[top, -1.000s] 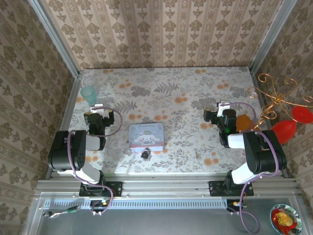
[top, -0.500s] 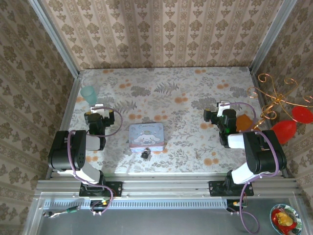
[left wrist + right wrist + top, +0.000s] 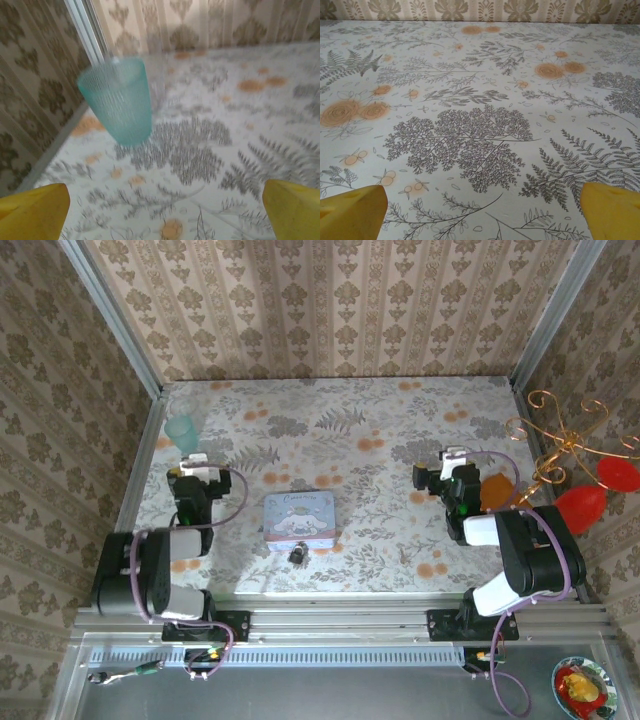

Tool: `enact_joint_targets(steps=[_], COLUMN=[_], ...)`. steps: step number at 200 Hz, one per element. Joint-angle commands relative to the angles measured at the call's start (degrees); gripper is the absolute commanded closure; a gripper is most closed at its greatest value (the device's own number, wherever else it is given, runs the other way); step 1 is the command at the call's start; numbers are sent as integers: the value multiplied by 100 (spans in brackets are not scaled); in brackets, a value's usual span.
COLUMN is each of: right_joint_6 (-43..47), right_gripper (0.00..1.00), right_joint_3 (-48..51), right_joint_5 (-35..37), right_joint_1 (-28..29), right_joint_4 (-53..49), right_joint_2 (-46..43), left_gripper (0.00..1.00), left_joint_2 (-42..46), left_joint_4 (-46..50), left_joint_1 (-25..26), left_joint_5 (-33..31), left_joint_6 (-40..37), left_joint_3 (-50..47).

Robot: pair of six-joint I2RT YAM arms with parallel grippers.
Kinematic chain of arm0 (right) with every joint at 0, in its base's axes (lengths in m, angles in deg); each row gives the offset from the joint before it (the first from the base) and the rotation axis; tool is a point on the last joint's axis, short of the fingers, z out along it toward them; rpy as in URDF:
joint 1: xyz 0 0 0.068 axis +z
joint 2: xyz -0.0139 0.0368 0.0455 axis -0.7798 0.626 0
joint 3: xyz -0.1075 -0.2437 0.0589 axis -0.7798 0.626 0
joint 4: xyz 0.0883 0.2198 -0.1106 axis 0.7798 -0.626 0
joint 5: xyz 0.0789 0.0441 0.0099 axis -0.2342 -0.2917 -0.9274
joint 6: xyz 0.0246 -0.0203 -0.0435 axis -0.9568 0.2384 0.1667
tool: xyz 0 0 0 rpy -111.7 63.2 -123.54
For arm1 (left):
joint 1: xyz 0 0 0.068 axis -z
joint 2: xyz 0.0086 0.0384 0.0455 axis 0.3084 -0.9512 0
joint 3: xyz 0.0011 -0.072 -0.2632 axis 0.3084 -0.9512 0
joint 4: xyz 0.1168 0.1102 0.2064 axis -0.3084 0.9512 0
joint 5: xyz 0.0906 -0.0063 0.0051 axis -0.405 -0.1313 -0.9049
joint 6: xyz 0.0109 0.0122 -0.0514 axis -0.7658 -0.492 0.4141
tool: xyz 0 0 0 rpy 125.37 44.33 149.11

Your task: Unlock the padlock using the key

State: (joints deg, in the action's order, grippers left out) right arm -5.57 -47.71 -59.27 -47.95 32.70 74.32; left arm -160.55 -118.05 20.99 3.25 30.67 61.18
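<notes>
Left gripper (image 3: 192, 468) center-left, jaws apart, teal cup (image 3: 117, 100) ahead. Pale blue cartoon tin (image 3: 299, 517) center, its writing too small to read. Padlock (image 3: 299, 554) just below tin on worktop (image 3: 380, 430): tiny dark block. Right gripper (image 3: 450, 468) center-right, jaws apart.

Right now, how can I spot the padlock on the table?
Look at the flowery table and find the pale blue cartoon tin near its middle. Just off the tin's near edge sits the padlock. It is tiny and dark, far smaller than the tin.
</notes>
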Motion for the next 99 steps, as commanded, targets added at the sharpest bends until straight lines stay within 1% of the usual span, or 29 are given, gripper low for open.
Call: enact_joint_targets(steps=[1, 9, 26, 44, 53, 64, 81, 91, 99], right_joint_6=[131, 158, 29, -132, -382, -698, -1147, -1424, -1679], right_gripper=[0, 0, 0, 0, 0, 0, 0, 0, 0], right_joint_3=[158, 202, 153, 203, 222, 139, -300, -627, -857], right_joint_5=[186, 291, 519, 591, 703, 756, 757, 703, 683], right_joint_1=[54, 94, 153, 188, 193, 198, 197, 196, 196], right_joint_4=[267, 122, -619, -1095, -1248, -1680, -2858, -3636, -4210], right_joint_2=[-381, -651, -1380, -2030, -2315, -2596, -3029, -3268, -3440], left_gripper=[0, 0, 0, 0, 0, 0, 0, 0, 0], left_joint_2=[1195, 1655, 2380, 2846, 3008, 3160, 3338, 3411, 3475], left_joint_4=[1058, 1571, 2420, 3538, 4165, 4752, 5666, 6428, 6746], left_joint_1=[40, 48, 45, 14, -25, -81, -197, -296, -442], left_joint_5=[245, 355, 556, 774, 759, 681, 444, 278, 348], left_joint_6=[164, 338, 943, 1805, 2206, 2647, 3461, 3977, 4169], left_joint_3=[101, 202, 444, 889, 1132, 1367, 1648, 1784, 1832])
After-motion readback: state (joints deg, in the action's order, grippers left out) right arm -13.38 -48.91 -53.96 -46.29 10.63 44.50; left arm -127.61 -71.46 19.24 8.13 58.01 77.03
